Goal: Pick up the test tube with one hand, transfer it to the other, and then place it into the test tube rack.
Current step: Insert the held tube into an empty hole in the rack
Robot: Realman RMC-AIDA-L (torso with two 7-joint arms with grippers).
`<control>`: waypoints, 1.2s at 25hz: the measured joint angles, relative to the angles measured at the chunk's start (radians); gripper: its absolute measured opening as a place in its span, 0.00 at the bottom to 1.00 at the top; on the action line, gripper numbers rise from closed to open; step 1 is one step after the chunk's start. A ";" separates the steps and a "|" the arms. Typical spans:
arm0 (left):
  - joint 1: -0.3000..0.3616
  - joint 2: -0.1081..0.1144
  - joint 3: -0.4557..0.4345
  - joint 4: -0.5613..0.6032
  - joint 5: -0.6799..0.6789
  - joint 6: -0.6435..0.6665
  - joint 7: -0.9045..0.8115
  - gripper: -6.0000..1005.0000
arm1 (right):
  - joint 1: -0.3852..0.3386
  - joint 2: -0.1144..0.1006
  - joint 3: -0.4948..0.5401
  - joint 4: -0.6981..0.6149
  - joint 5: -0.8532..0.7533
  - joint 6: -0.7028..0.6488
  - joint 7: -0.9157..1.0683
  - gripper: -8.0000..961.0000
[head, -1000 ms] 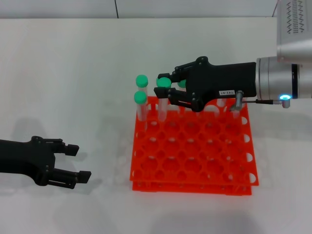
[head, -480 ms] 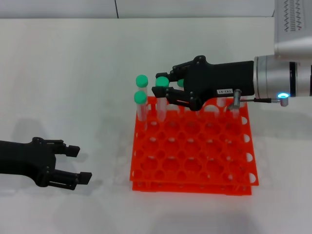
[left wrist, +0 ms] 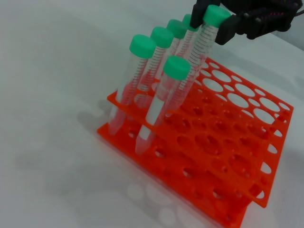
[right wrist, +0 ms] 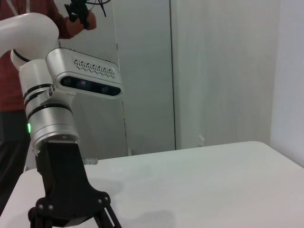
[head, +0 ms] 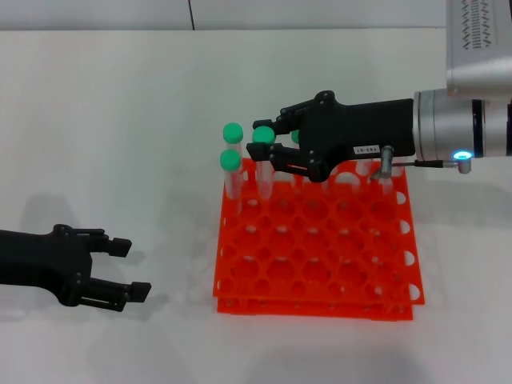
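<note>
Fingers [head: 266, 150] of the right gripper [head: 268, 149] pinched narrow around the test tube [head: 264, 165], right at its green cap. Arm reaching in level from the right over the far edge of the test tube rack [head: 316, 244], silver wrist lit with a small blue dot, white label on the black side. Tube upright, clear with printed marks, lower end at the rack's second row from the back. From the left wrist view, same tube [left wrist: 194, 61] tallest of the bunch, cap gripped from behind.

Left gripper [head: 126, 266] parked low over the counter [head: 120, 120], well apart from the rack, fingers spread wide around nothing.

Other green-capped tubes [head: 232, 170] crowded just beside the held one at the rack's far left corner, one leaning a bit. Rest of the orange grid just open holes.
</note>
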 joint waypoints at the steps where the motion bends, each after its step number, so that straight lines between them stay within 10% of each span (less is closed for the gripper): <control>1: 0.000 0.000 0.000 0.000 0.000 0.000 0.001 0.88 | 0.000 0.000 0.000 0.000 0.000 0.000 0.001 0.28; 30: 0.000 -0.003 0.000 -0.001 -0.006 0.000 0.016 0.88 | 0.014 -0.003 0.001 0.019 -0.005 0.013 0.031 0.28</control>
